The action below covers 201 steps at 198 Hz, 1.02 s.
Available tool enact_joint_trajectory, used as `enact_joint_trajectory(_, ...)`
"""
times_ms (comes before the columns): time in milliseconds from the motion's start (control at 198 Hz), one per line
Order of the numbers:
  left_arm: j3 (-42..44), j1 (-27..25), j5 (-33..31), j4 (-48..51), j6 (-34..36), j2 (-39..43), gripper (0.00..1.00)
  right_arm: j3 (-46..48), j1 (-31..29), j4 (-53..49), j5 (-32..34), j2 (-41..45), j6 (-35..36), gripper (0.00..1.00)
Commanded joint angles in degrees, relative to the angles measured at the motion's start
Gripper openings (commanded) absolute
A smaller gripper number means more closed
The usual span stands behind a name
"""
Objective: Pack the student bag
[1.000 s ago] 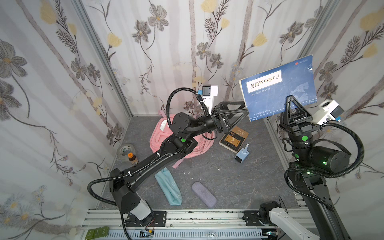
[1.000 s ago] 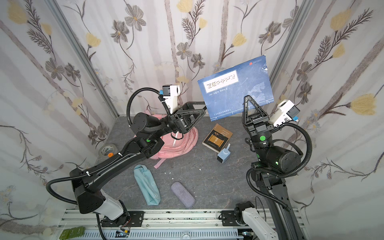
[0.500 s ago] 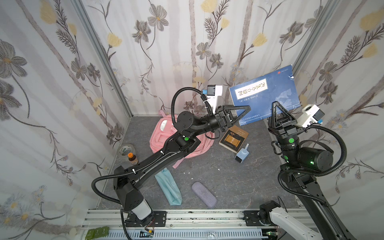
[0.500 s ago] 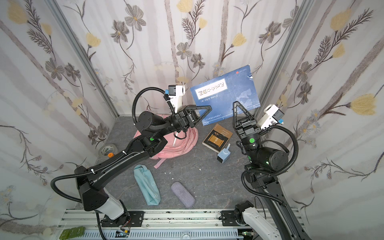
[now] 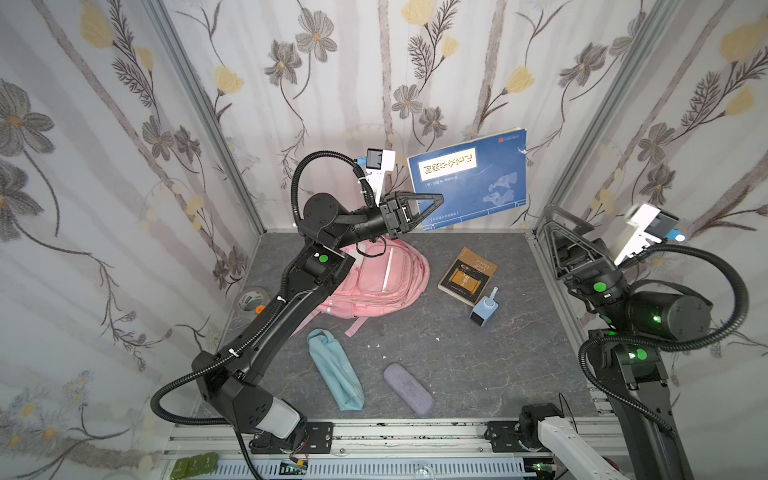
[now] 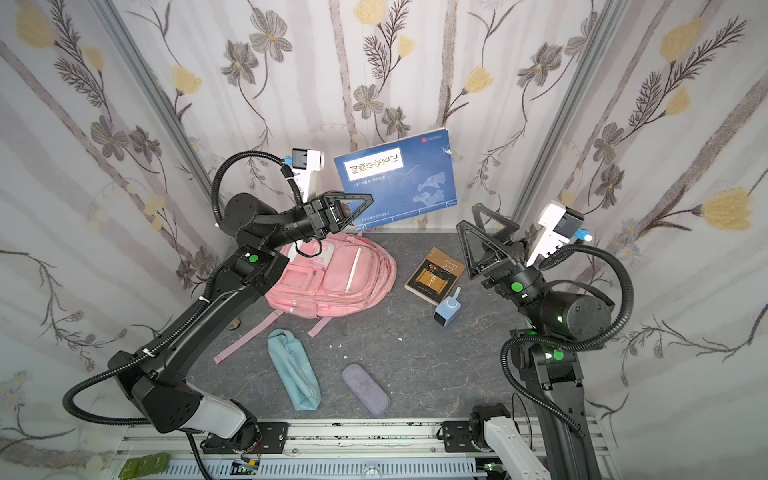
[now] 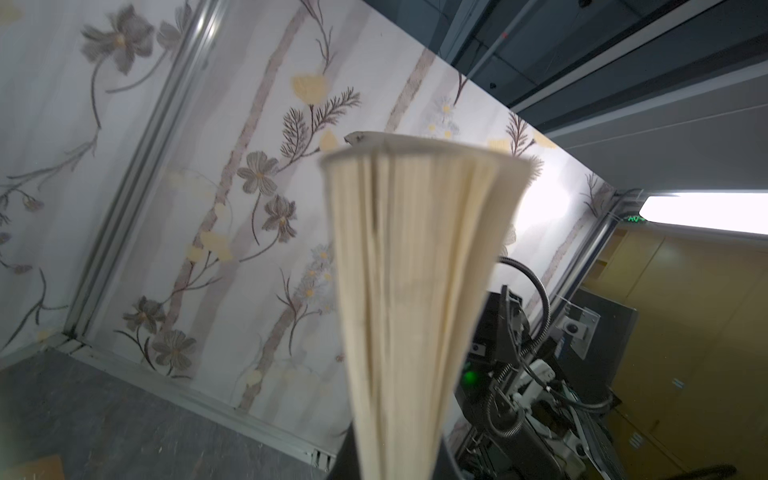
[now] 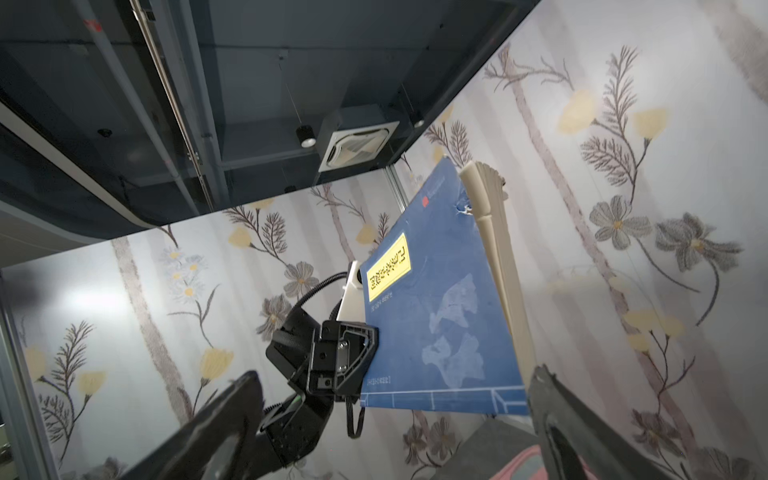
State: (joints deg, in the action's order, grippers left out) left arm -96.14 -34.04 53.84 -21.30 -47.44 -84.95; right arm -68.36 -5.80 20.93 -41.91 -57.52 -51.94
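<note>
While it lay flat on the grey table [image 5: 457,353], the student bag [image 5: 386,278] looked big, soft and pink. It had zip pockets on its front, white patches, and pink straps trailing toward the front. It sat near the back wall, a bit left of the middle, right under the left arm in both top views. A brown book [image 5: 467,276] lay beside it, not touching.

The left gripper [image 5: 432,208] was up in the air above the bag. Its fingers were pinched tight on the bottom corner of a blue book [image 5: 473,178], which stood up tilted. The left wrist view showed the pages [image 7: 415,291] fanning out from the grip.

The right gripper [image 6: 469,218] had its fingers spread wide and held nothing. It was near the blue book's far edge, maybe just not touching, but that was hard to see.
</note>
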Motion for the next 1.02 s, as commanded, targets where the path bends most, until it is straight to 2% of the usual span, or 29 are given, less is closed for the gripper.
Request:
enact_joint_trajectory(0, -2.24, 0.84, 9.6, 12.93, 7.46, 2.06, 0.0, -1.37, 0.69, -5.51, -11.68, -1.52, 3.76, 0.92)
enact_joint_trajectory(147, -1.76, 1.83, 11.49, 16.16, 9.07, 3.69, 0.0, -3.01, 0.88, -11.62, -11.47, -2.54, 9.66, 0.9)
enact_joint_trajectory(263, -1.49, 1.99, 13.68, 15.53, 7.05, 3.5, 0.0, -2.77, 0.88, -8.22, -15.36, -3.81, 7.62, 0.85)
enact_joint_trajectory(405, -1.1, 1.98, 17.3, 9.51, -0.1, 1.92, 0.0, -2.35, 0.26, -1.91, -19.32, -4.28, 3.78, 0.79)
enact_joint_trajectory(516, 0.52, 1.97, 18.58, -0.14, -7.22, 0.98, 0.0, -1.54, -0.97, 0.8, -19.31, -3.76, 2.61, 0.77)
enact_joint_trajectory(592, 0.35, 1.9, 19.36, -2.15, -10.03, -0.02, 0.0, -0.78, -2.66, 2.55, -18.93, -3.8, 1.43, 0.73)
enact_joint_trajectory(844, -1.21, 1.42, 20.84, -1.37, -10.87, -1.77, 0.0, 0.37, -10.49, 3.23, -14.83, -5.15, 1.48, 0.62)
enact_joint_trajectory(946, -1.42, 1.26, 21.13, -0.12, -10.2, -2.02, 0.0, 0.42, -11.93, 3.73, -14.01, -5.51, 1.44, 0.5)
enact_joint_trajectory(1011, -1.27, 1.18, 21.37, 0.7, -9.63, -1.9, 0.0, 0.42, -12.13, 3.98, -13.99, -5.66, 1.41, 0.35)
